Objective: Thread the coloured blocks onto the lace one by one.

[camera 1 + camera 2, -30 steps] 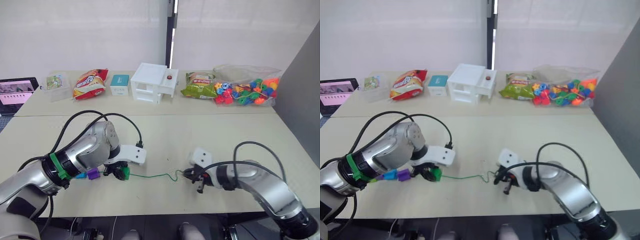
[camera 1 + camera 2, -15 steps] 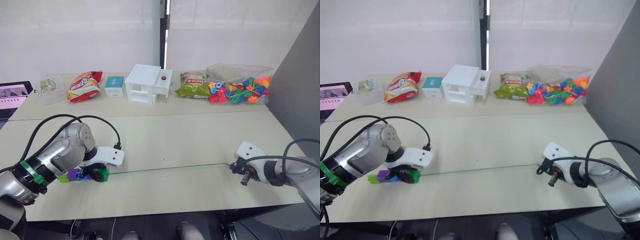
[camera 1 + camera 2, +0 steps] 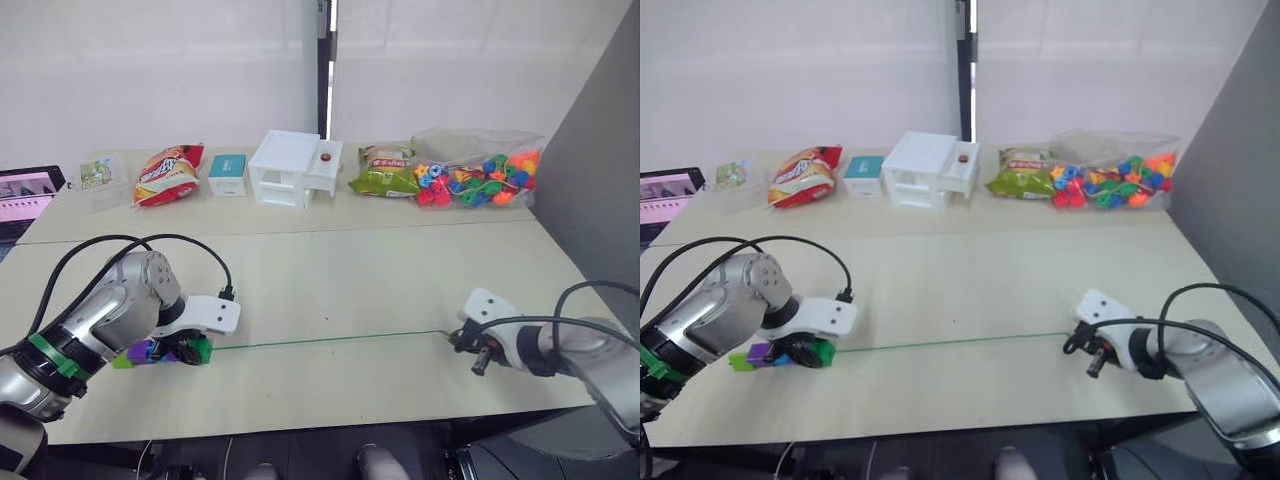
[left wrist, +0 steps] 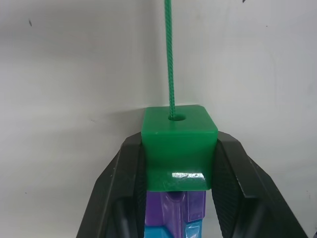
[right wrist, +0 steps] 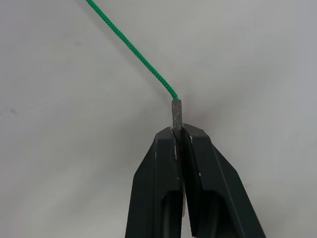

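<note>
My left gripper [image 4: 178,163] clamps the dark green block [image 4: 179,144], with the purple block [image 4: 184,207] and blue block [image 4: 181,231] strung behind it in a row on the table [image 3: 330,280]. The lace [image 3: 330,340] runs taut, left to right, from the green block's hole to my right gripper [image 5: 179,133], whose fingers pinch its grey tip [image 5: 176,114].

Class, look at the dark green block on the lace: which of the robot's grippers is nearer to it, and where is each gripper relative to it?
Left. The left gripper clamps the dark green block between its fingers. The right gripper pinches the lace by its grey tip, at the far end of the taut line from the block.
</note>
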Controlling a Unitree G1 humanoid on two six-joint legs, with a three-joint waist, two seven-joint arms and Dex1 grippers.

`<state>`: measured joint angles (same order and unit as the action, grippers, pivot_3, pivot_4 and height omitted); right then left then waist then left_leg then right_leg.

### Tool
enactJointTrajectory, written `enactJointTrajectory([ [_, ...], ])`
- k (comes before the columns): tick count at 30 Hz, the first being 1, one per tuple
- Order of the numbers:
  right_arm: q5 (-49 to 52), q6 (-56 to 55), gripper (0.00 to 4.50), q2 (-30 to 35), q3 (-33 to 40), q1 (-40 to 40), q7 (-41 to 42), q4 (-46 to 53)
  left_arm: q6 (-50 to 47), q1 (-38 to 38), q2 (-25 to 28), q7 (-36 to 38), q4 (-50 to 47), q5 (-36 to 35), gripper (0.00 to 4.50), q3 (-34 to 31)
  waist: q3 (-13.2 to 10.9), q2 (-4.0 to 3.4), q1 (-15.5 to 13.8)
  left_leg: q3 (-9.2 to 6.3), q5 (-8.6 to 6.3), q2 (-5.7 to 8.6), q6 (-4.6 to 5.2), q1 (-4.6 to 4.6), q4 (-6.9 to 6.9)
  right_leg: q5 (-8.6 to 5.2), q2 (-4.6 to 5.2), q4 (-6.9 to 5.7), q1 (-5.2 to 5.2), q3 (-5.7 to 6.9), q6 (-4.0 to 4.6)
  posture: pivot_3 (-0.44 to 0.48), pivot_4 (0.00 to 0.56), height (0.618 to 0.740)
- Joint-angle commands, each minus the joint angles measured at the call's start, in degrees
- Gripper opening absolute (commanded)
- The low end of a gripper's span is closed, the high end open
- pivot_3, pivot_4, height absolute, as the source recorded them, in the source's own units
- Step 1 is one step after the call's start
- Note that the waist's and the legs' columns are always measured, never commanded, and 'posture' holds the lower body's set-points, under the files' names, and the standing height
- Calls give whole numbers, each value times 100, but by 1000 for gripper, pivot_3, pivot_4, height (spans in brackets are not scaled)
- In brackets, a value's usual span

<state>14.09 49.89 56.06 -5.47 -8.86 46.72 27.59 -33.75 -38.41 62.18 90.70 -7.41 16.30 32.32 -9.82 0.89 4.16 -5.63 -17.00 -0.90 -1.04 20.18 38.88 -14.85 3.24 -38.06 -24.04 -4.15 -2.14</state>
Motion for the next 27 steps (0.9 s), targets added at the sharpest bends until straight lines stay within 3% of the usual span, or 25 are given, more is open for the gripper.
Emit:
enactJointTrajectory([
  [1,-203,-1,0,-174,-336,-128,-186,33,181,319,-33,-276,24,193,1189,16,7,-7,-8,0,0,0,0,0,1,0,0,0,-1,0,0,0,150,740],
  [5,-324,-76,0,-501,-508,-149,-340,-216,469,462,-115,-462,21,261,1189,-118,29,-2,-38,-1,0,0,0,-9,0,-1,2,8,41,3,-1,0,150,740],
  [6,-353,-102,343,-532,-531,-162,-338,-262,450,478,-158,-469,-5,225,1189,-173,28,-1,-40,-2,-1,0,1,-22,-1,-4,2,12,65,4,-3,0,150,740],
  [8,-401,-156,1033,-557,-550,-178,-323,-340,482,497,-204,-459,-51,194,2239,-243,29,-1,-43,-2,-4,1,7,-58,-6,-42,3,32,109,5,-39,0,150,740],
  [14,-336,-329,3031,-442,-80,-168,-225,-260,306,566,-125,-335,-348,-126,4182,-748,28,-1,-77,-4,-6,0,9,-88,-11,-49,4,34,133,7,-46,0,150,740],
  [15,-274,-387,3370,-384,90,-90,-168,-174,218,595,-61,-322,-446,-269,4472,-939,26,2,-92,-6,-6,1,9,-88,-10,-47,5,34,126,7,-43,0,150,740],
  [17,-34,-459,4057,-379,531,107,-61,26,-3,702,60,-317,-650,-588,4500,-1349,23,8,-119,-9,-6,2,9,-57,-4,-23,6,29,84,9,-4,0,150,740],
  [18,107,-459,4379,-409,770,208,-19,120,-137,772,142,-314,-748,-750,4500,-1578,20,12,-130,-13,-6,2,9,-45,-3,-23,6,29,73,11,-4,0,150,740],
  [22,937,-408,4449,-740,2008,748,197,434,-512,1495,120,-493,-1156,-1959,4500,-3446,16,17,-154,-16,-6,6,10,35,4,-19,15,-4,-22,13,1,0,150,740],
  [26,1563,-360,4449,-1127,2811,1162,185,532,-1165,2483,-714,-1296,-1602,-2683,4500,-5308,16,15,-188,-14,-13,8,21,29,-1,-18,23,8,-12,18,1,0,150,740],
  [27,1585,-470,4449,-1237,2978,1317,160,461,-929,2889,-1012,-1428,-1667,-2796,4500,-5806,16,15,-182,-15,-13,8,21,23,-1,-19,23,7,-5,18,1,0,150,740],
])
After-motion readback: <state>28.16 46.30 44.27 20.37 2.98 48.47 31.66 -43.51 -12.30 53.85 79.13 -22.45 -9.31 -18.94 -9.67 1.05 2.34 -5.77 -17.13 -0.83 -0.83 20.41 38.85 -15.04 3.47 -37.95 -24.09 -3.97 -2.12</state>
